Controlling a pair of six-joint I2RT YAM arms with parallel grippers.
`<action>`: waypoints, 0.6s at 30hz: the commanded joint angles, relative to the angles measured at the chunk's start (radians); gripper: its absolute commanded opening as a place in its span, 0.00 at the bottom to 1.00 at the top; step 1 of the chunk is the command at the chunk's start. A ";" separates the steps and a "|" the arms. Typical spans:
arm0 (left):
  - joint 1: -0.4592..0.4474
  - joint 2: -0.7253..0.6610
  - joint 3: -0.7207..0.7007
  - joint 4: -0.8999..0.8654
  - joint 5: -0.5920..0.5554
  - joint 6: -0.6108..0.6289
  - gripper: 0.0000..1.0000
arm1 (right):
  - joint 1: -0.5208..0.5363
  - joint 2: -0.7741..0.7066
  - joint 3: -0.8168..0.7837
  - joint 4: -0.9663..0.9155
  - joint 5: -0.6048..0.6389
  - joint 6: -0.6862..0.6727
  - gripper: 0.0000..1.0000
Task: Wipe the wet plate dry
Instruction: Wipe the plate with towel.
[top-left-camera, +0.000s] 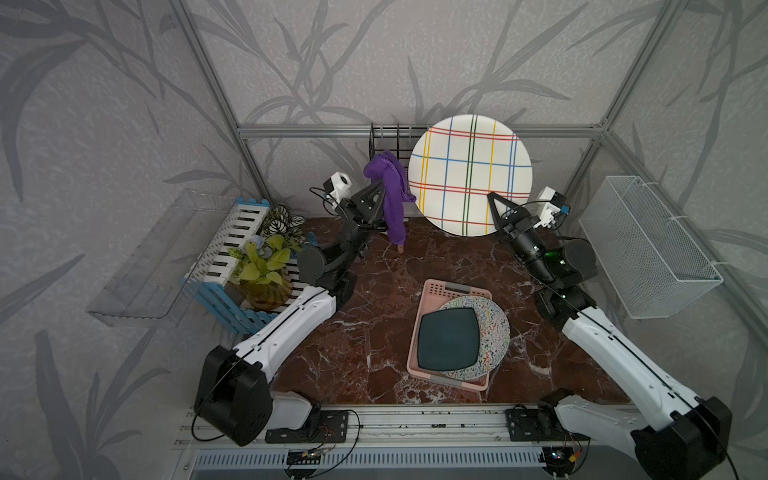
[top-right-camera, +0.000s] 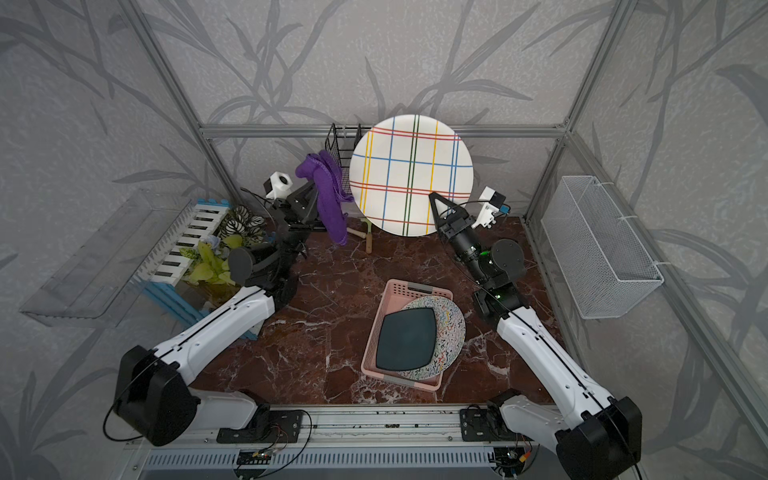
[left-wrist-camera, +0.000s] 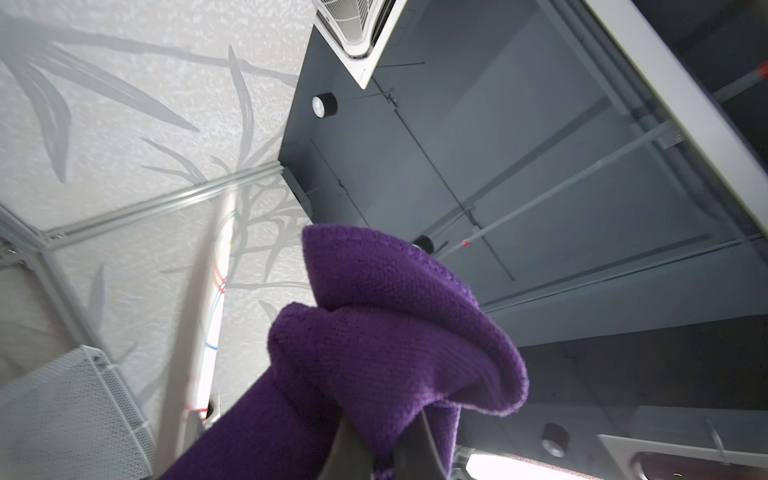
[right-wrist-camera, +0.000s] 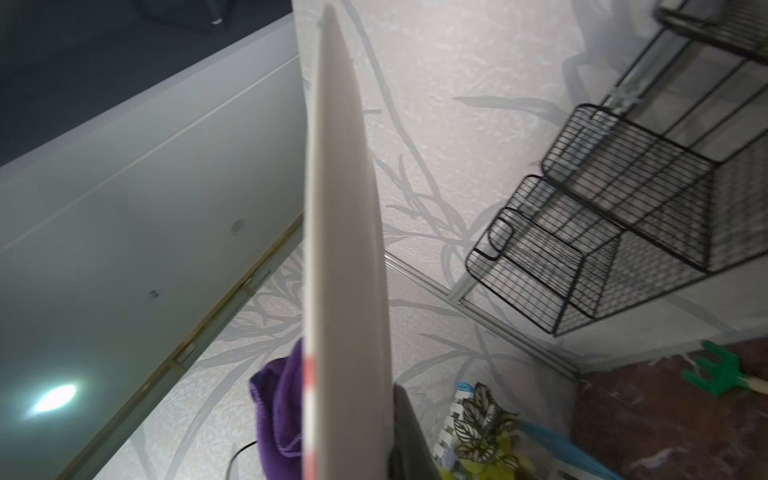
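The plate (top-left-camera: 469, 174) (top-right-camera: 411, 174) is white with coloured crossing stripes. It is held upright above the back of the table, face toward the top views. My right gripper (top-left-camera: 493, 198) (top-right-camera: 435, 198) is shut on its lower right rim. The right wrist view shows the plate (right-wrist-camera: 345, 249) edge-on in that gripper (right-wrist-camera: 353, 440), with one dark finger (right-wrist-camera: 405, 424) against its back. My left gripper (top-left-camera: 379, 185) (top-right-camera: 311, 187) (left-wrist-camera: 382, 453) is shut on a purple cloth (top-left-camera: 392, 199) (top-right-camera: 328, 199) (left-wrist-camera: 395, 332) (right-wrist-camera: 278, 407). The cloth hangs at the plate's left rim (left-wrist-camera: 214, 332).
A pink tray (top-left-camera: 432, 291) (top-right-camera: 392, 286) in mid-table holds a dark square plate (top-left-camera: 449, 338) on a speckled plate (top-left-camera: 494, 324). A black wire rack (top-left-camera: 386, 141) (right-wrist-camera: 623, 195) stands behind. A white mesh basket (top-left-camera: 648, 245) hangs right, a plant box (top-left-camera: 257, 257) sits left. A green garden tool (right-wrist-camera: 719, 370) lies at the back.
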 joint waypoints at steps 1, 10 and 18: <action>-0.045 -0.106 0.181 -0.716 0.039 0.654 0.00 | 0.000 -0.043 0.003 -0.064 -0.003 -0.061 0.00; -0.091 -0.020 0.250 -1.257 -0.223 1.070 0.00 | 0.065 -0.008 0.085 -0.014 -0.136 -0.146 0.00; -0.001 0.105 0.479 -1.364 -0.166 1.196 0.00 | 0.270 -0.009 0.081 -0.189 -0.202 -0.352 0.00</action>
